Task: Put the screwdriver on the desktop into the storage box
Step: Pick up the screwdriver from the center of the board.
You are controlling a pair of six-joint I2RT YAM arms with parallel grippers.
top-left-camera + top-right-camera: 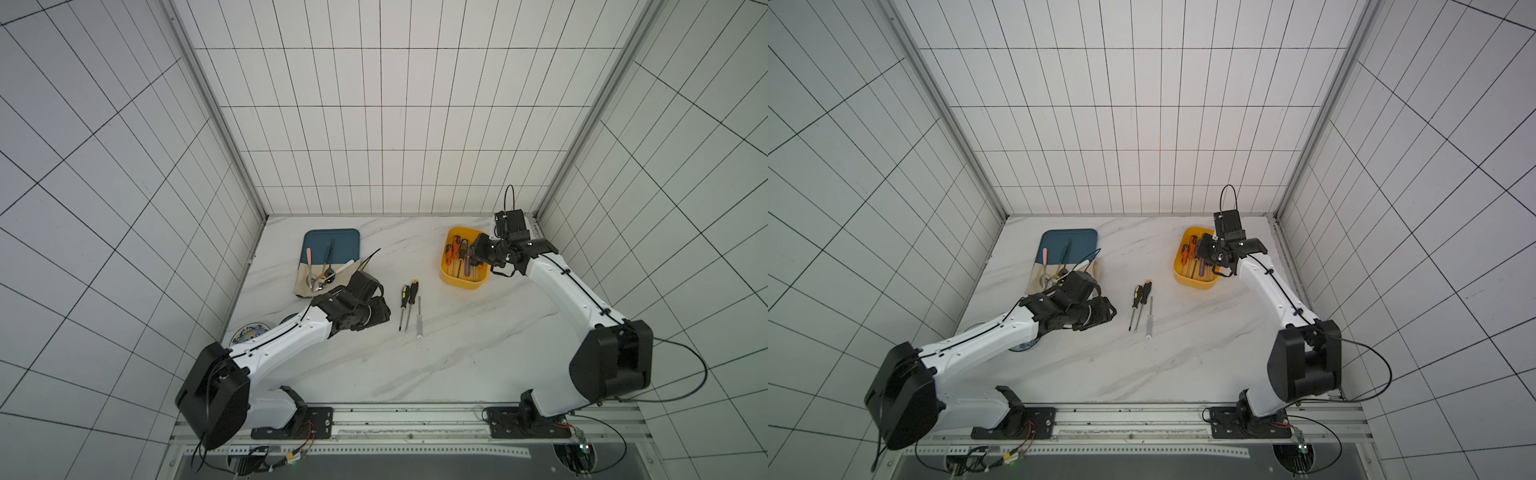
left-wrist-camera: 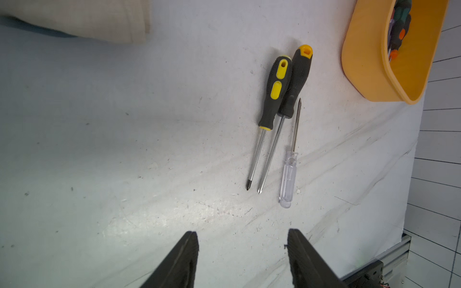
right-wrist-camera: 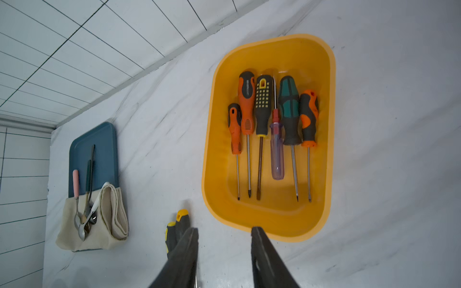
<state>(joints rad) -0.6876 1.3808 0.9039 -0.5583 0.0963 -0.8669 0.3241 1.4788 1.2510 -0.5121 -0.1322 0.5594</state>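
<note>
Right wrist: lettering on the orange screwdriver (image 3: 246, 99) in the storage box (image 3: 274, 214) is unreadable; left gripper (image 2: 242, 233) and right gripper (image 3: 225, 230) gape, empty.

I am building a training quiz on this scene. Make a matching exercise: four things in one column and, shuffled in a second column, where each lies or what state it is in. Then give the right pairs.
Things
1. clear-handled screwdriver
2. purple-handled screwdriver
3. pink-handled spoon
4. left end effector

Places or states
A. inside the yellow box
B. open, holding nothing
C. flat on the tabletop, outside the box
D. handle on the blue tray

Pairs: 1-C, 2-A, 3-D, 4-B
</note>
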